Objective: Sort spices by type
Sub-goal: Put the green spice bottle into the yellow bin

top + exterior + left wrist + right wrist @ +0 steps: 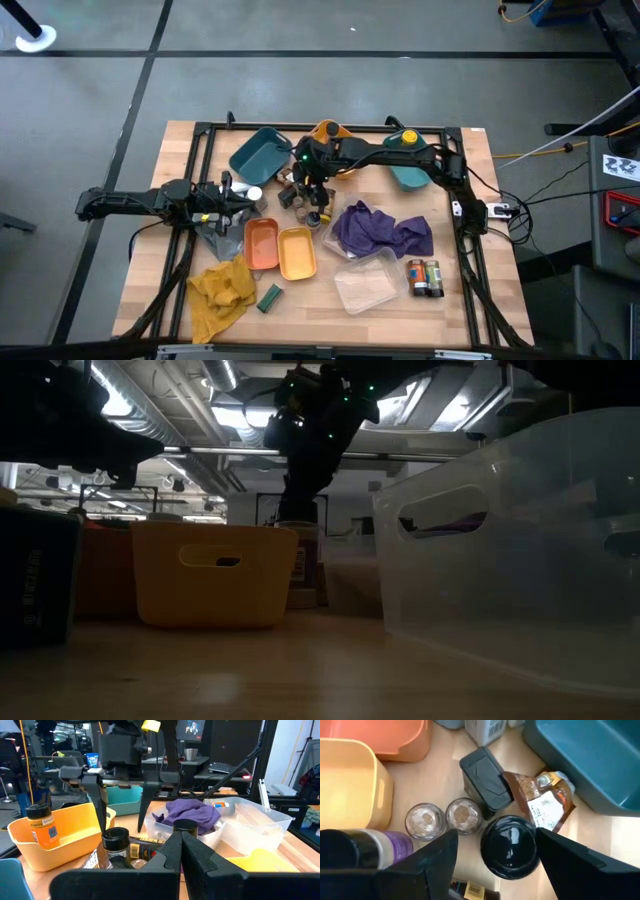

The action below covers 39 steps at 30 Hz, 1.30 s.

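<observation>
Spices, small cylindrical jars and flat dark tins, cluster mid-tabletop in the high view, between a teal plastic tray and a purple cloth; the right end effector hangs over them. The left end effector waits beside, clenched. In the right wrist view, released fingers straddle a black-lidded jar, not gripping it.

Dark jointed arms, green indicator lights
</observation>
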Tool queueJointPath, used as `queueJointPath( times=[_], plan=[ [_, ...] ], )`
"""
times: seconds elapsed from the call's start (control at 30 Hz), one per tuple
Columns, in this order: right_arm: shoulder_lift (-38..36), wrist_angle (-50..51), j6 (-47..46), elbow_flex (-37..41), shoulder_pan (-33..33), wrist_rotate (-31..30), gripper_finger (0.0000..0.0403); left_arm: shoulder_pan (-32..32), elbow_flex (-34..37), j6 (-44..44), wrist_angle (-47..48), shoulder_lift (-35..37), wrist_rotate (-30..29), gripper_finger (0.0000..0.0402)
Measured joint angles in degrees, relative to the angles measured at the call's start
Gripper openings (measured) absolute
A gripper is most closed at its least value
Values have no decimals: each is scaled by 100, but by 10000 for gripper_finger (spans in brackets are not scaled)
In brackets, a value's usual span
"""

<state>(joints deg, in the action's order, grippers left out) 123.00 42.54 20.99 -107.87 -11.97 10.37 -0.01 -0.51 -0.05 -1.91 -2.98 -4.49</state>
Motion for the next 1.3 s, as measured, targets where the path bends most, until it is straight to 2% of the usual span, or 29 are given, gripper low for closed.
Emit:
queueJointPath(
  times=[0.4, 0.87, 1.3],
  plan=[
    [116, -107, 14, -20, -6, -82, 264, 0, 0, 2, 4, 0, 0, 0],
    [92, 270, 4, -380, -2, -81, 264, 0, -2, 0, 3, 0, 0, 0],
    [94, 401, 24, -382, -7, -86, 264, 0, -2, 1, 4, -1, 0, 0]
  ],
)
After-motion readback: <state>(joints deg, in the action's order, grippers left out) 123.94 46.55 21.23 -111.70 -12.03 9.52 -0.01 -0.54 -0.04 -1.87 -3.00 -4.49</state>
